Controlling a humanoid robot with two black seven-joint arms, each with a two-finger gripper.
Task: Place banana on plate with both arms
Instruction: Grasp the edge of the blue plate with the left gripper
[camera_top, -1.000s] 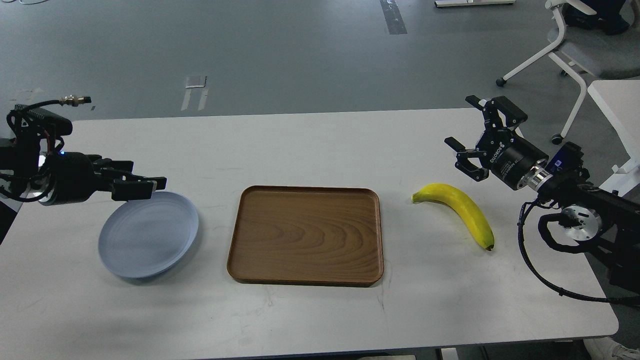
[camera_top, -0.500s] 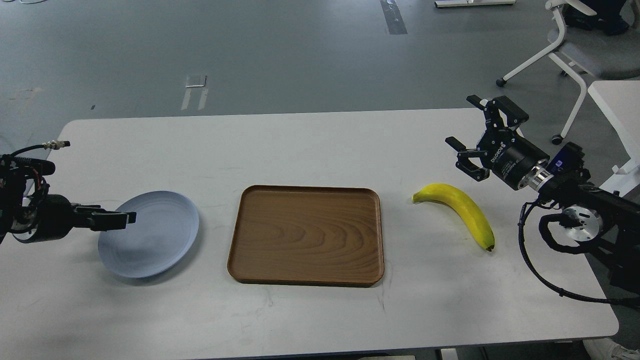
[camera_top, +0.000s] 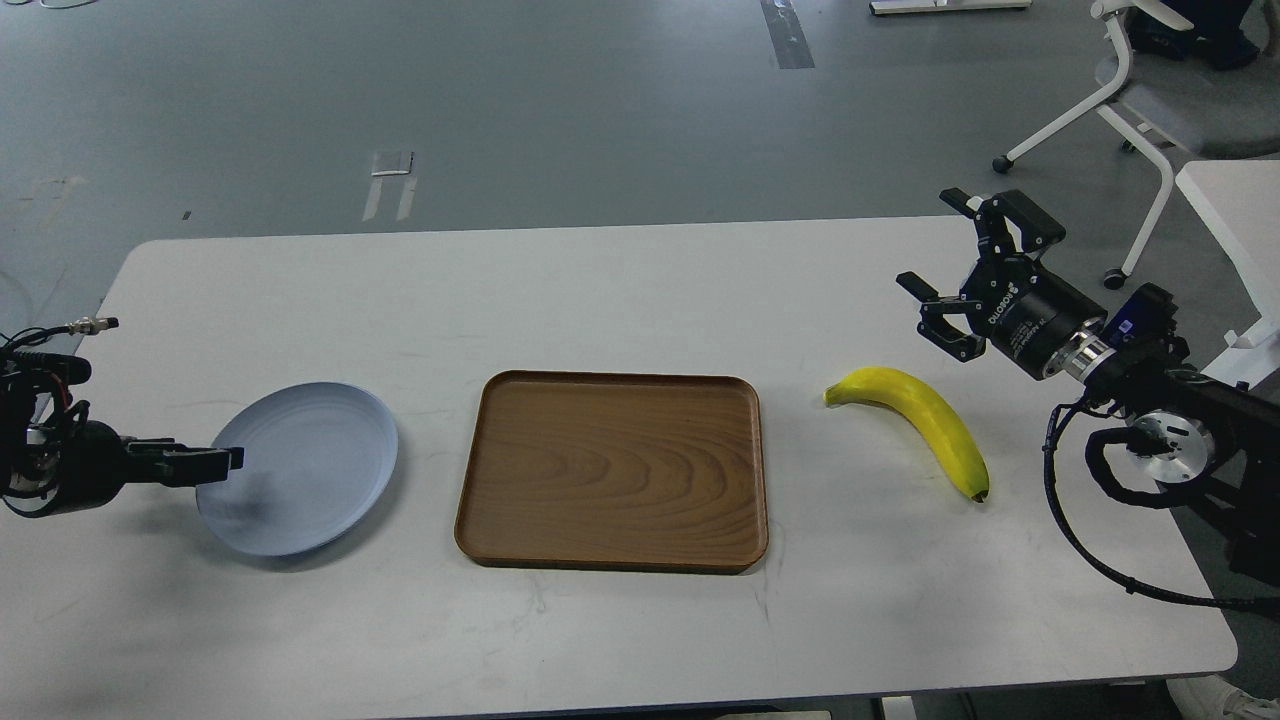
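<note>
"ROBOTIQ" (white) on right claw

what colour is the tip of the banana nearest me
Dark brown, almost black, on the yellow banana; the head view shows it, small, at the lower right end.

Black arms, silver joints, looping black cables, white-lettered claw

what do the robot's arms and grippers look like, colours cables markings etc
Both arms are black. The right gripper has chunky black linkage fingers on a black cylindrical body with white lettering, then a silver ring; a silver disc joint and looping black cables follow behind. The left gripper has slim black fingers on a dark rounded body, with black cables and a small metal connector above.
</note>
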